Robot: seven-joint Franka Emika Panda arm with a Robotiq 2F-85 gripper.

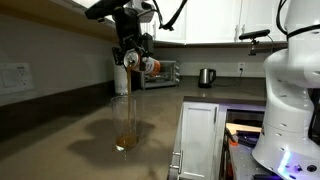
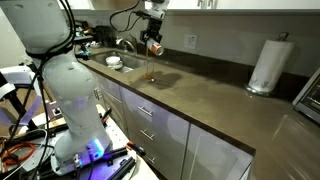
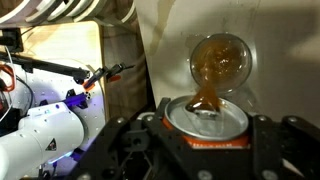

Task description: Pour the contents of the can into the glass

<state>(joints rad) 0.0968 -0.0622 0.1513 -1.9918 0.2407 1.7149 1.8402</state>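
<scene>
Overhead, claw [image 1: 141, 62] tips can [image 1: 152, 66] roughly sideways above glass [image 1: 124, 108].

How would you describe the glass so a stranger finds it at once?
Start at the long dark countertop. Under the tilted can in the gripper stands the glass. It alone is clear and tall, with brown liquid at its bottom, unlike the steel kettle behind.
</scene>
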